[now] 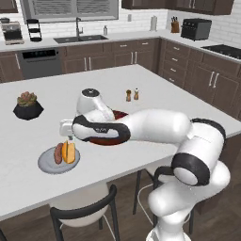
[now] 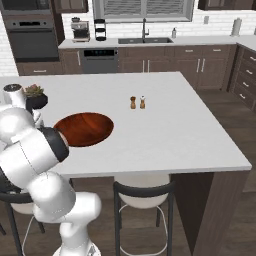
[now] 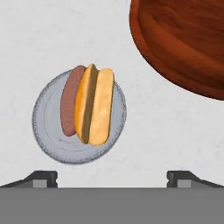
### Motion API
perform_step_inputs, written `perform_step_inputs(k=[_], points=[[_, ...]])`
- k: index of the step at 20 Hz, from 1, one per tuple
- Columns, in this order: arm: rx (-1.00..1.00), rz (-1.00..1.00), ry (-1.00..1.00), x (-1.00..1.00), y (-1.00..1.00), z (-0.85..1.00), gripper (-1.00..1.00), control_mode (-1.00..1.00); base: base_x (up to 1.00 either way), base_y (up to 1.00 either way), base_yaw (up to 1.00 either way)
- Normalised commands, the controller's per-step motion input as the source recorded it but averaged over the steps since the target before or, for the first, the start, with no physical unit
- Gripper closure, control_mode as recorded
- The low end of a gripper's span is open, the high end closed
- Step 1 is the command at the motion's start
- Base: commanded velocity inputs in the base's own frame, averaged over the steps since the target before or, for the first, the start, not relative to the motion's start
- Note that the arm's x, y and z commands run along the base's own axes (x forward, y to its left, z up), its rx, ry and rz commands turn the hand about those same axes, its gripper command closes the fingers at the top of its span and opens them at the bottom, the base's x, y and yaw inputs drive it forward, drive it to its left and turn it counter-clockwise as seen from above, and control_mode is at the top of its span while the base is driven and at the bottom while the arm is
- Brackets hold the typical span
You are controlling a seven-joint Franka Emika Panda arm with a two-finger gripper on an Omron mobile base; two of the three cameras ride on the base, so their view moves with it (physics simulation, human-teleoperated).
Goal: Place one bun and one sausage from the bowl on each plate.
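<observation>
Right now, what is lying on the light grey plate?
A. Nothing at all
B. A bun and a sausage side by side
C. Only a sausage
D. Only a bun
B: in the hand view the light grey plate carries a bun with a sausage lying along its side, touching it; the left base view shows the same pair on the plate.
</observation>
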Motion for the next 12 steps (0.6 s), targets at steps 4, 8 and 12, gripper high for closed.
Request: perform_step_inputs(k=[4,8,12], points=[[0.05,-0.01,-0.23,-0.83,-0.56,0.90,-1.00,-1.00,0.00,0.00,0.00],[0.08,0.00,-0.32,-0.99,-0.91,0.69,-1.00,-1.00,0.00,0.00,0.00],[0.16,0.01,-0.37,-1.00,-1.00,0.57,-1.00,-1.00,0.00,0.00,0.00]])
